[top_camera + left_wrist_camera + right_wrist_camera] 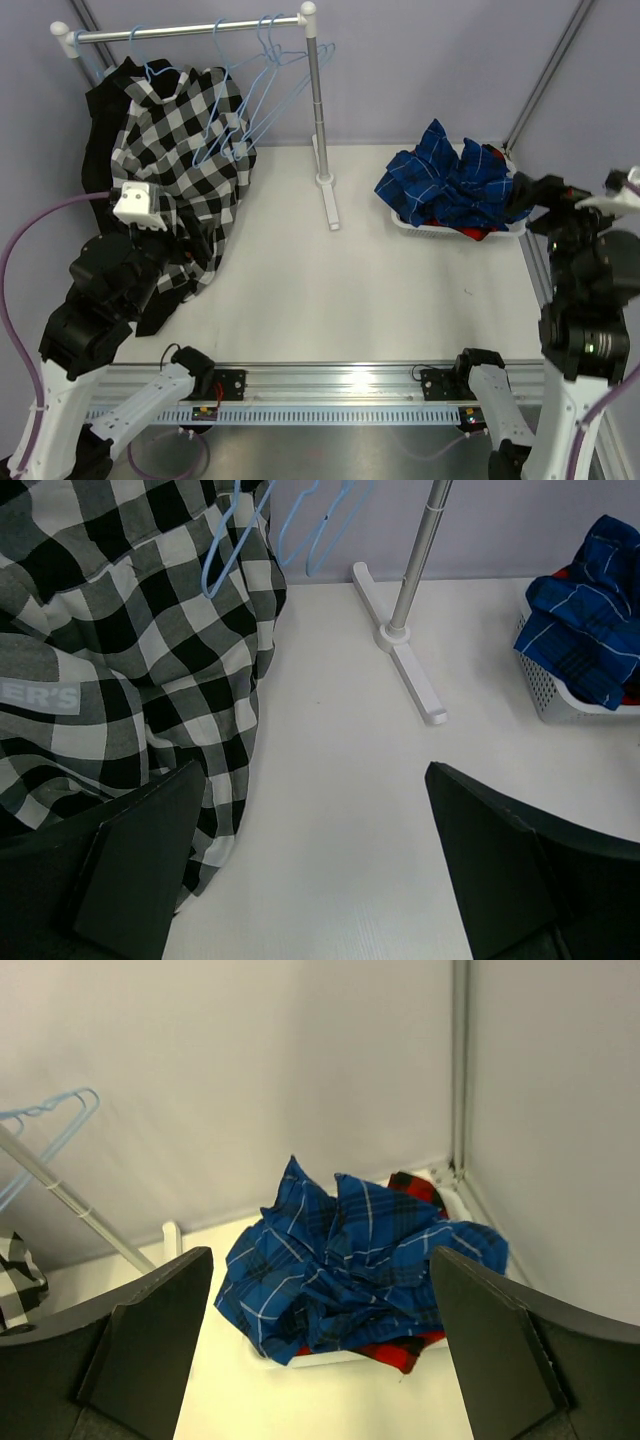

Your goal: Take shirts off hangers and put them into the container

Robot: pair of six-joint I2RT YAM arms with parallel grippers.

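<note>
Tabletop [330, 300] white, walls [420, 70] pale lilac-grey

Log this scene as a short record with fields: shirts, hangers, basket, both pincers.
On rail: black-white check shirt, with a plain black shirt behind it, at the left end of the clothes rail
Bare hangers: several light-blue hangers, bunched toward the rail's right end
Basket: white basket at far right; blue shirt heaped on top, red-black plaid shirt showing beneath
Left pincer: open, empty, by the check shirt's lower edge
Right pincer: open, empty, facing the basket
</note>
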